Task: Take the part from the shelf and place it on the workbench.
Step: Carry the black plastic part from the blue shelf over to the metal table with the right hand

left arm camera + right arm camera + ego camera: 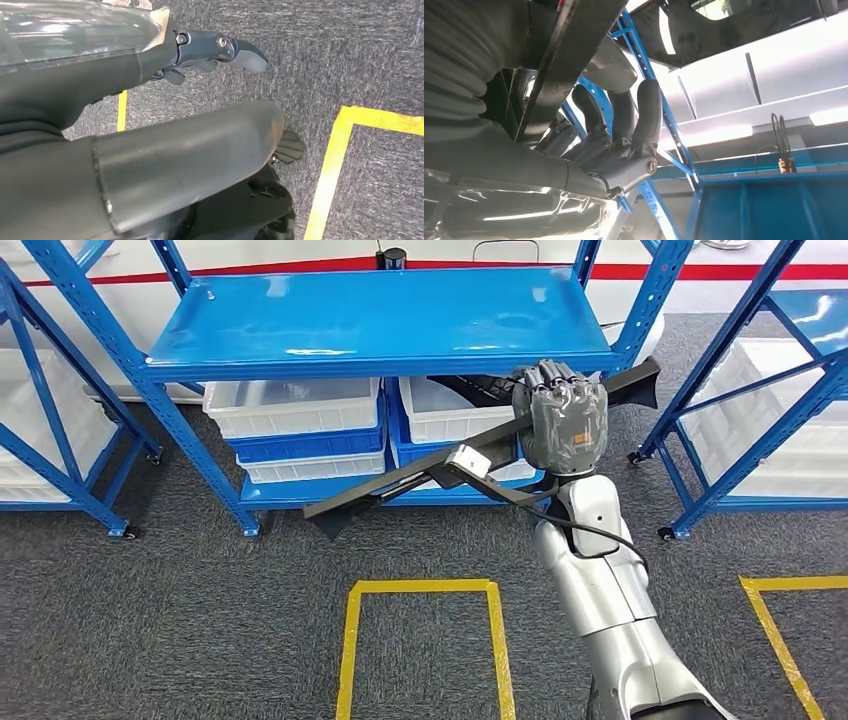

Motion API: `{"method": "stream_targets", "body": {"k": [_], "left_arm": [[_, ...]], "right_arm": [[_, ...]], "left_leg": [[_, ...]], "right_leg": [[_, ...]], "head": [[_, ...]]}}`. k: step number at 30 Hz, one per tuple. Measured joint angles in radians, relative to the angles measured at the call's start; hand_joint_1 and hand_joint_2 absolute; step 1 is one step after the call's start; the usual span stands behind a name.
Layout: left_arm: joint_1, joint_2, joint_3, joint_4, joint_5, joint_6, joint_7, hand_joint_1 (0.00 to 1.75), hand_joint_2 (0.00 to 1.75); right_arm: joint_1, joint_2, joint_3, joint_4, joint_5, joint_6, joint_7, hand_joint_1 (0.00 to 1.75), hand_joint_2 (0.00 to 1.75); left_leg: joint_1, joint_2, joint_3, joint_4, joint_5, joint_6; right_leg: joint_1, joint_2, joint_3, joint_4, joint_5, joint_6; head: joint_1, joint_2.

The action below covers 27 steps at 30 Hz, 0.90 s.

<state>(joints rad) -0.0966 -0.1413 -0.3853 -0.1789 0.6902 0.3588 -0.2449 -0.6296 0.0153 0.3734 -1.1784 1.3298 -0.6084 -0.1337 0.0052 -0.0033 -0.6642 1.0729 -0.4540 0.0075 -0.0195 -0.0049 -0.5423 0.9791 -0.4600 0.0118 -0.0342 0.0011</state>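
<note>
The right hand (560, 427) grips the part (400, 480), a long black bar-shaped component, with its fingers closed around the bar. The part is held clear of the shelf (380, 325), in the air in front of the blue rack, and runs diagonally: one end sits higher, beside the right upright of the rack, and the other end sits lower, above the grey carpet (200, 620). A small light-grey block (465, 462) is fixed to the bar just beside the hand. The silver right forearm rises from the lower edge of the head view to the hand.

In the right wrist view, the dark fingers (644, 115) curl around the black bar (569, 60), with the blue shelf frame behind them.

The left hand (220, 50) hangs over the carpet. Its fingers are open and nothing is seen in them.

The top shelf board is bare blue metal. Below it, white bins (300, 405) stack on a blue bin (310, 445) on the lower level, with a second white bin (450, 410) to their right, partly hidden by the part. Further blue racks stand at both sides of the head view. Yellow tape lines (420, 590) mark a rectangle on the carpet in front of the rack, and another yellow line lies at the right.
</note>
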Motion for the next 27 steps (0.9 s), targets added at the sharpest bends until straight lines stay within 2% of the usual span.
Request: {"method": "stream_targets", "body": {"k": [2, 3, 4, 5, 7, 8, 9, 10, 12, 14, 15, 17, 18, 19, 20, 21, 22, 23, 24, 25, 27], "left_arm": [[0.0, 0.0, 0.001, 0.0, 0.005, 0.003, -0.001, 0.0, 0.0], [0.001, 0.0, 0.002, 0.0, 0.007, 0.005, -0.002, 0.0, 0.0], [0.001, 0.0, 0.004, 0.0, 0.009, 0.006, -0.002, 0.0, 0.0], [0.001, 0.0, 0.006, 0.0, 0.011, 0.007, -0.003, 0.0, 0.0], [0.001, 0.0, 0.009, 0.0, 0.012, 0.007, -0.004, 0.0, 0.0], [0.0, 0.001, 0.01, 0.0, 0.013, 0.007, -0.005, 0.0, 0.0], [0.0, 0.001, 0.011, 0.0, 0.013, 0.007, -0.005, 0.0, 0.0], [-0.001, 0.001, 0.013, 0.0, 0.014, 0.008, -0.006, 0.0, 0.0], [0.0, 0.0, 0.017, 0.0, 0.018, 0.009, -0.006, 0.0, 0.0], [0.0, 0.0, 0.02, 0.0, 0.02, 0.01, -0.006, 0.0, 0.0], [-0.001, -0.001, 0.021, 0.0, 0.021, 0.01, -0.006, 0.0, 0.0], [-0.001, -0.001, 0.023, 0.0, 0.021, 0.009, -0.007, 0.0, 0.0], [-0.001, -0.001, 0.023, 0.0, 0.021, 0.009, -0.007, 0.0, 0.0], [-0.001, -0.001, 0.023, 0.0, 0.021, 0.009, -0.007, 0.0, 0.0], [-0.001, -0.001, 0.024, 0.0, 0.021, 0.009, -0.007, 0.0, 0.0], [-0.001, -0.002, 0.024, 0.0, 0.021, 0.009, -0.007, 0.0, 0.0], [-0.001, -0.002, 0.024, 0.0, 0.021, 0.009, -0.007, 0.0, 0.0], [-0.001, -0.002, 0.024, 0.0, 0.021, 0.009, -0.008, 0.0, 0.0], [-0.001, -0.002, 0.024, 0.0, 0.021, 0.009, -0.013, 0.0, 0.0], [0.0, -0.002, 0.024, 0.0, 0.021, 0.007, -0.019, 0.0, 0.0], [0.005, -0.002, 0.024, 0.0, 0.021, 0.003, -0.038, 0.0, 0.0]], "right_arm": [[0.0, 0.0, -0.002, 0.008, -0.002, -0.002, -0.001, 1.75, 1.75], [0.002, -0.001, -0.005, 0.012, -0.002, -0.002, -0.002, 1.75, 1.75], [0.004, -0.003, -0.007, 0.016, -0.003, -0.003, -0.003, 1.75, 1.75], [0.006, -0.005, -0.01, 0.02, -0.004, -0.003, -0.003, 1.75, 1.75], [0.008, -0.008, -0.017, 0.025, -0.007, -0.005, -0.004, 1.75, 1.75], [0.008, -0.01, -0.021, 0.026, -0.008, -0.006, -0.005, 1.75, 1.75], [0.007, -0.012, -0.024, 0.027, -0.01, -0.006, -0.006, 1.75, 1.75], [0.007, -0.013, -0.027, 0.027, -0.012, -0.007, -0.007, 1.75, 1.75], [0.009, -0.016, -0.03, 0.028, -0.015, -0.007, -0.009, 1.75, 1.75], [0.011, -0.02, -0.034, 0.029, -0.018, -0.007, -0.011, 1.75, 1.75], [0.012, -0.023, -0.036, 0.03, -0.019, -0.007, -0.012, 1.75, 1.75], [0.016, -0.027, -0.041, 0.033, -0.02, -0.007, -0.013, 1.75, 1.75], [0.019, -0.028, -0.042, 0.035, -0.02, -0.007, -0.013, 1.75, 1.75], [0.024, -0.03, -0.043, 0.036, -0.02, -0.007, -0.013, 1.75, 1.75], [0.027, -0.031, -0.044, 0.037, -0.02, -0.007, -0.013, 1.75, 1.75], [0.029, -0.031, -0.045, 0.038, -0.02, -0.007, -0.014, 1.75, 1.75], [0.029, -0.032, -0.046, 0.039, -0.02, -0.007, -0.014, 1.75, 1.75], [0.028, -0.032, -0.046, 0.039, -0.02, -0.007, -0.014, 1.75, 1.75], [0.027, -0.031, -0.046, 0.039, -0.022, -0.007, -0.016, 1.75, 1.75], [0.026, -0.031, -0.046, 0.039, -0.023, -0.007, -0.019, 1.75, 1.75], [0.028, -0.03, -0.046, 0.041, -0.028, -0.007, -0.026, 1.75, 1.75]], "left_leg": [[0.004, 0.0, -0.05, 0.136, -0.076, -0.011], [0.006, 0.0, -0.067, 0.19, -0.098, -0.014], [0.006, 0.001, -0.069, 0.211, -0.102, -0.016], [0.007, 0.001, -0.051, 0.191, -0.088, -0.015], [0.007, 0.0, 0.03, 0.063, -0.037, -0.009], [0.006, 0.0, 0.068, -0.001, -0.018, -0.004], [0.003, -0.001, 0.091, -0.044, -0.009, 0.001], [0.001, -0.002, 0.099, -0.063, -0.008, 0.007], [-0.003, -0.001, 0.093, -0.067, 0.0, 0.019], [-0.001, 0.002, 0.088, -0.076, 0.014, 0.036], [0.001, 0.004, 0.084, -0.08, 0.022, 0.045], [0.001, 0.005, 0.069, -0.08, 0.033, 0.053], [0.0, 0.005, 0.06, -0.08, 0.039, 0.054], [0.0, 0.005, 0.052, -0.08, 0.046, 0.053], [0.0, 0.005, 0.044, -0.079, 0.052, 0.052], [0.0, 0.004, 0.038, -0.078, 0.057, 0.049], [0.0, 0.004, 0.033, -0.076, 0.062, 0.045], [-0.002, 0.003, 0.028, -0.074, 0.066, 0.041], [-0.004, 0.004, 0.025, -0.072, 0.07, 0.035], [-0.005, 0.004, 0.021, -0.07, 0.075, 0.029], [-0.004, 0.005, 0.017, -0.071, 0.085, 0.016]], "right_leg": [[0.002, -0.001, -0.009, 0.002, 0.007, -0.006], [0.003, -0.002, -0.015, 0.003, 0.01, -0.007], [0.003, -0.002, -0.02, 0.005, 0.013, -0.007], [0.003, -0.002, -0.024, 0.007, 0.015, -0.005], [0.003, -0.001, -0.029, 0.012, 0.017, -0.002], [0.006, 0.0, -0.032, 0.014, 0.019, 0.001], [0.008, 0.0, -0.036, 0.016, 0.022, 0.005], [0.009, 0.0, -0.04, 0.017, 0.025, 0.01], [0.01, 0.0, -0.046, 0.016, 0.032, 0.023], [0.009, 0.001, -0.062, 0.041, 0.013, 0.028], [0.008, 0.002, -0.081, 0.082, -0.013, 0.026], [0.007, 0.003, -0.137, 0.219, -0.084, 0.021], [0.006, 0.003, -0.159, 0.282, -0.11, 0.023], [0.005, 0.003, -0.166, 0.315, -0.123, 0.028], [0.004, 0.003, -0.15, 0.303, -0.12, 0.035], [0.003, 0.003, -0.113, 0.249, -0.103, 0.043], [0.001, 0.003, -0.062, 0.169, -0.081, 0.05], [0.002, 0.003, -0.017, 0.094, -0.062, 0.051], [0.002, 0.003, 0.013, 0.041, -0.048, 0.048], [0.004, 0.004, 0.026, 0.015, -0.041, 0.041], [0.008, 0.005, 0.02, 0.013, -0.032, 0.025]], "head": [[-0.007, 0.0], [-0.008, 0.0], [-0.008, 0.0], [-0.008, 0.0], [-0.008, 0.0], [-0.008, 0.0], [-0.008, 0.0], [-0.007, 0.0], [-0.007, 0.0], [-0.005, 0.0], [-0.003, 0.0], [0.002, 0.0], [0.003, 0.0], [0.004, 0.0], [0.004, 0.0], [0.005, 0.0], [0.006, 0.0], [0.007, 0.0], [0.006, 0.0], [0.005, 0.0], [0.004, 0.0]]}}
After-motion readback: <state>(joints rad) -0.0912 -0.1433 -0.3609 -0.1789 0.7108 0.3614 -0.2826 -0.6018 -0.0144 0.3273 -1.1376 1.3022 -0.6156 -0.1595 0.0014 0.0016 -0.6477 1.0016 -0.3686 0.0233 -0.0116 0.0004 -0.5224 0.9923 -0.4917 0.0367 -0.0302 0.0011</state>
